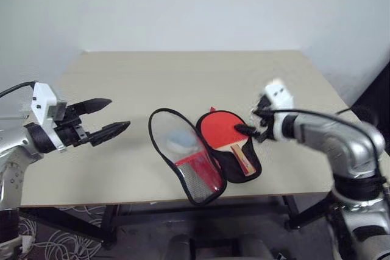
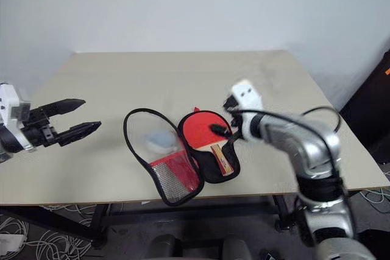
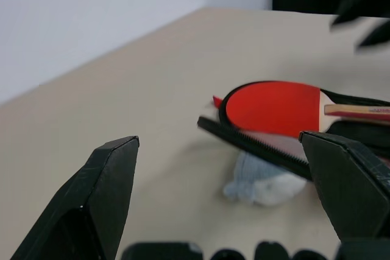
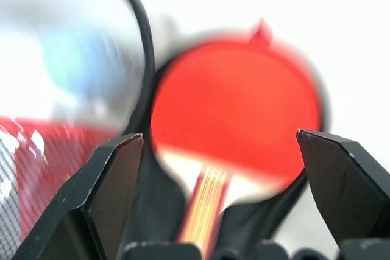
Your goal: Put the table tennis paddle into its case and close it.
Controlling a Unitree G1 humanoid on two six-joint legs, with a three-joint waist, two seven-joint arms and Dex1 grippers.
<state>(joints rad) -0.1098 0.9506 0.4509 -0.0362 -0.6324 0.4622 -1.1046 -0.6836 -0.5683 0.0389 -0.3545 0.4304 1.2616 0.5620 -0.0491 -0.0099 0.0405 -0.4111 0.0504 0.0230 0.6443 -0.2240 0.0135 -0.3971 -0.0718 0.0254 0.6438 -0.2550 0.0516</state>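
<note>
– Where's the paddle?
– In the open case, handle towards us, right under the spread right gripper
– And the left gripper?
– Spread too, well off the flap's far side

No readable text, number or brand showed on any surface. The paddle bore a plain red face, and the open case showed black and red fabric, a clear window and mesh, with no legible mark.

Red paddle inside open case
</note>
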